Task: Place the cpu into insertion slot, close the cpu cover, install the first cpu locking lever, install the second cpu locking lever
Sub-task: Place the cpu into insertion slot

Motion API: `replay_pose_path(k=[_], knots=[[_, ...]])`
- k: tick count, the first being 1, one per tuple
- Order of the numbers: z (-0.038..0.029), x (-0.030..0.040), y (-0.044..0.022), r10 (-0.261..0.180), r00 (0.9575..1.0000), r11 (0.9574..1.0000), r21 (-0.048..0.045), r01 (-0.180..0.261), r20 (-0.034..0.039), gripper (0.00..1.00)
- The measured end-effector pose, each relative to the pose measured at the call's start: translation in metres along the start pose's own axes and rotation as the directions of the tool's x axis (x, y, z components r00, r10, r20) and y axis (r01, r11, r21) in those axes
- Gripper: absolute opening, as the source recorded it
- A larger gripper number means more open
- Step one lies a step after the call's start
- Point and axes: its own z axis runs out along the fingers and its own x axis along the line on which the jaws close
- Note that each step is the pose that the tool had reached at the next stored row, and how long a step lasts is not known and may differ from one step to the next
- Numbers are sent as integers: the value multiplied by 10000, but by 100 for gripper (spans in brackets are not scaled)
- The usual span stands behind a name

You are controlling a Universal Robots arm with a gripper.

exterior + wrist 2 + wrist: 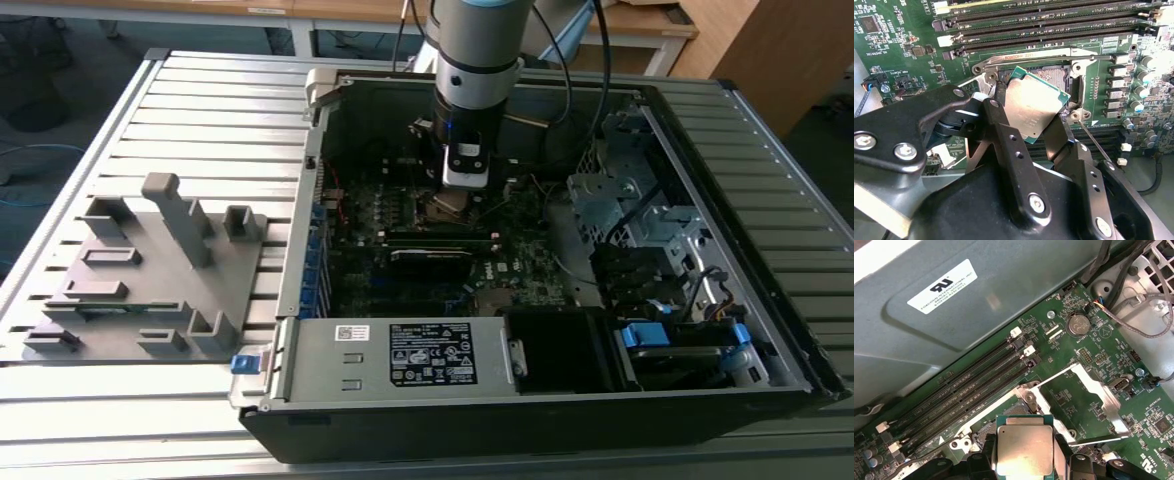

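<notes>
Room: your gripper (461, 186) stands deep inside the open computer case (561, 425), walls on every side; in the second wrist view memory slots (1044, 31) run just beside the socket's far edge and capacitors (1141, 92) line another.
Edges: the cpu cover (1111, 407) lies swung open, clear of the insertion slot (1054, 76); a thin lever (1095, 144) slants beside one socket corner.
Grip: fingers (1004, 127) clamp the cpu (1036, 107) by two opposite edges, parted only as wide as the chip.
Cpu position: tilted over the slot, one corner above its dark centre; you cannot tell whether it touches.
Cpu look: flat square, dull silver top, green rim.
Writing: faint marks on the cpu's top, white print on the board (884, 55), a white printed label (941, 285) on the grey case wall (1019, 300), stickers on the power supply (427, 352).
</notes>
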Motion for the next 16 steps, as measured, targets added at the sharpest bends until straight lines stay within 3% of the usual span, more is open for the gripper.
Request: replay_pose_path(k=[7,16], knots=[[7,0,-1,520,9986,9986,-8,-520,40,54],[9,0,-1,608,9981,9982,-12,-608,48,54]])
